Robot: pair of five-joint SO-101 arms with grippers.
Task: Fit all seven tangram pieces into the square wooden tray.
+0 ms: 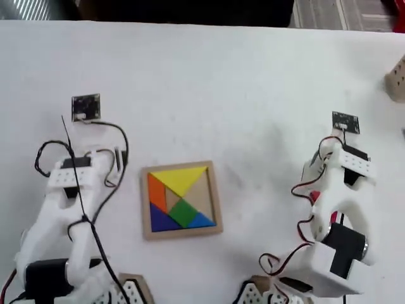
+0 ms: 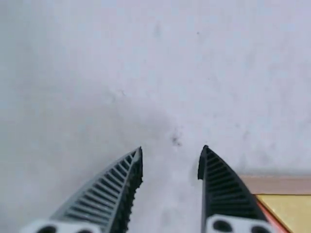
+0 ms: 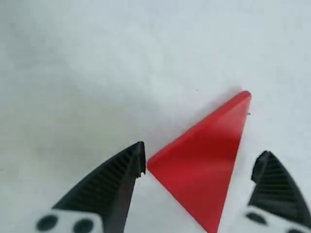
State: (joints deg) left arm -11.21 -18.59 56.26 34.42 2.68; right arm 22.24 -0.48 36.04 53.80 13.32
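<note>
Tangram pieces point(image 1: 183, 210) fill most of the square wooden tray point(image 1: 180, 167), which lies near the middle of the table point(image 1: 253, 95). The yellow piece point(image 1: 180, 177) sits at the 12 o'clock side and an orange one point(image 1: 155, 190) at 9 o'clock. At the 3 o'clock side there is a triangular gap point(image 1: 201, 190) of bare wood colour; a smaller one is also free between the orange, yellow and green pieces. The red triangle point(image 3: 204, 165) is not yet in the tray. It lies flat on the table at about 3 o'clock from the tray, well apart from it.

The step in hand seems to be the pick-up of this sixth piece. In my judgement the next move calls for lowering, closing on two edges of the triangle, carrying it toward 9 o'clock and turning it so that its long edge meets the tray wall. Such a thin flat piece may slip.

The right gripper point(image 3: 201, 150) is wide open, with one jaw at each side of the red triangle. One tip is just beside a corner of it, and I cannot tell if they touch. It holds nothing. The left gripper point(image 2: 170, 155) is open more narrowly and also holds nothing. It hangs over bare table at about 10 o'clock from the tray, with a tray corner just beside one finger.
</note>
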